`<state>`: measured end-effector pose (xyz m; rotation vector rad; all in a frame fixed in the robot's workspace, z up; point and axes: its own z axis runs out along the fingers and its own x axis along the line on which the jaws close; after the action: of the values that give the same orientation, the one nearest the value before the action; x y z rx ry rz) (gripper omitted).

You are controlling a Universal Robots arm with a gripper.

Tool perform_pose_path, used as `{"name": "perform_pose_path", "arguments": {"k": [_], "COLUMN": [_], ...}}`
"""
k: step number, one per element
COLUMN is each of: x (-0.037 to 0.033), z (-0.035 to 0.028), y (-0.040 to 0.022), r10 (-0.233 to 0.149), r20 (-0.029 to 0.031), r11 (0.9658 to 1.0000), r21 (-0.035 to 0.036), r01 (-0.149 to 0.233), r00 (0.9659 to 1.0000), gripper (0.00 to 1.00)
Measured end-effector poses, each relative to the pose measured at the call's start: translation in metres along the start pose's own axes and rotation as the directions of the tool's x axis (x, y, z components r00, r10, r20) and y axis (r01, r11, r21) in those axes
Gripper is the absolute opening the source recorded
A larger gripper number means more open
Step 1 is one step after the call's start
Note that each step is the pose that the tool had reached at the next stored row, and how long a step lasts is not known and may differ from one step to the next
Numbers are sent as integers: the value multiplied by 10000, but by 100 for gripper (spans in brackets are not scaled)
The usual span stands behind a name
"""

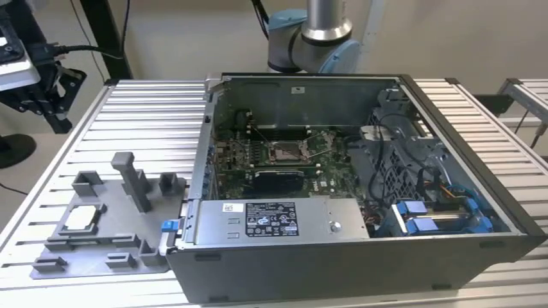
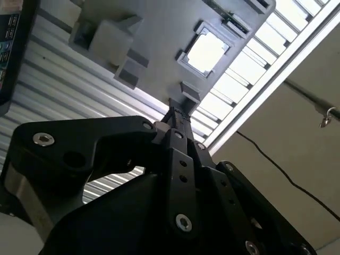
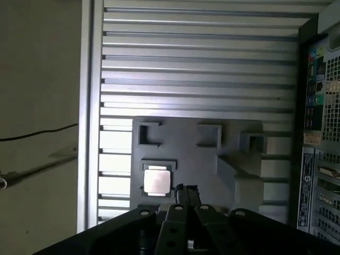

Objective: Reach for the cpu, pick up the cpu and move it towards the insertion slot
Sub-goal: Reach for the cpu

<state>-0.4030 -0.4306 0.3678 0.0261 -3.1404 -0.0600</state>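
Pincer [image 3: 186,189] pressed together and empty, hanging over the grey fixture [image 3: 212,154], tips well above the level of the cpu [image 3: 157,180]. Cpu lies flat in its recess at the exterior view's left, well apart from the insertion slot [image 1: 287,152] inside the computer case [image 1: 479,192]. To reach well, I'd spread the fingers, centre over the plate and descend square, clear of the recess walls.
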Motion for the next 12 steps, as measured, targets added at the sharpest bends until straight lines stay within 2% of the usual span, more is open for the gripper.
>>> {"name": "perform_pose_path", "arguments": {"k": [6, 12], "x": [120, 149], "z": [7, 14], "y": [-64, -99], "r10": [5, 8], "r20": [0, 0], "r11": [10000, 10000], "r21": [-1, 1], "r01": [-5, -8], "r00": [10000, 10000], "gripper": [0, 0]}}
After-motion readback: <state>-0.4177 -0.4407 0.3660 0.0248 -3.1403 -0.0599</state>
